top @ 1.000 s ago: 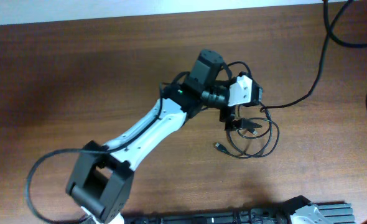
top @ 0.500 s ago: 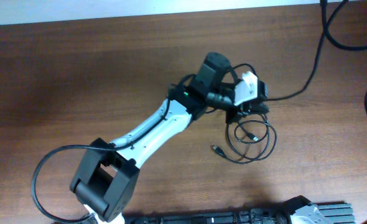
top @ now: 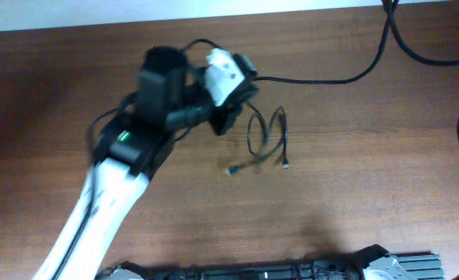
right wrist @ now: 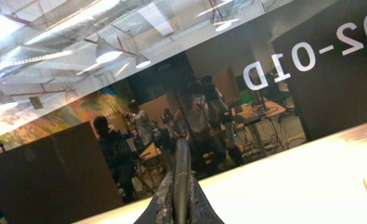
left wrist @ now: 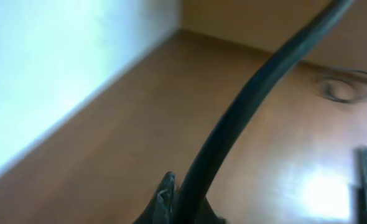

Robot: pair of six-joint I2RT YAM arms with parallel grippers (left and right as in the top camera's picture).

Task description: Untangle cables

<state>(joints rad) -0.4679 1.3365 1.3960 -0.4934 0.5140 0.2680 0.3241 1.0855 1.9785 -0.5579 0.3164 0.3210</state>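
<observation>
The brown surface [top: 354, 194] is crossed by the left arm [top: 128, 163], which reaches from the near edge up to the far middle. At its tip the left hand [top: 228, 118] is closed on a dark cord, seen up close in the left wrist view. The cables [top: 264, 140] hang and trail just to the right of that hand as 2 or 3 thin loops, long axis running near to far, 2 plug ends [top: 231, 169] lying toward the near side. The right hand [right wrist: 181, 186] is closed on a dark cord, held up off to the right, well apart; the left hand is judged nearer for the coming pull.
</observation>
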